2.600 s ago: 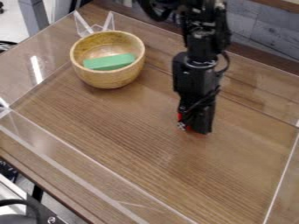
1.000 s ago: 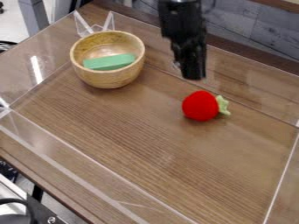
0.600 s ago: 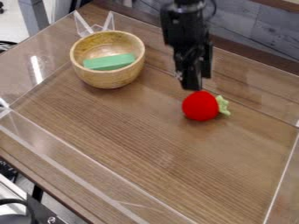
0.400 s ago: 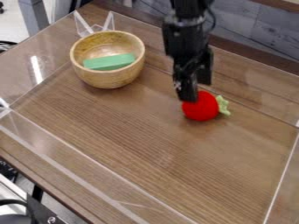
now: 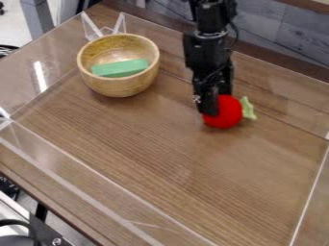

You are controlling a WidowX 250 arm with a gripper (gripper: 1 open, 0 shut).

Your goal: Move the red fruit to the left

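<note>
My gripper (image 5: pixel 211 102) is pointing almost straight down, tips right at the left side of the red fruit (image 5: pixel 226 111) — fingers overlap the fruit in this view, so contact looks likely but I can't confirm it. Jaws: can't tell from this angle whether they're spread around the fruit or pinching it; the black fingers blur into one dark shape.

Red fruit sits on the wooden table (image 5: pixel 167 163), right of centre, green leafy top (image 5: pixel 248 109) pointing to the right. It looks to be resting on the tabletop, not lifted.

Wooden bowl (image 5: pixel 118 65) is upper left, well apart from the fruit, w/ a flat green item (image 5: pixel 117 68) lying inside it. Clear plastic walls (image 5: pixel 38 144) run round the table edges — front-left one most visible. Arm comes down from the top of frame, black housing above the gripper. Nothing else on the tabletop near the fruit that I can make out.
</note>
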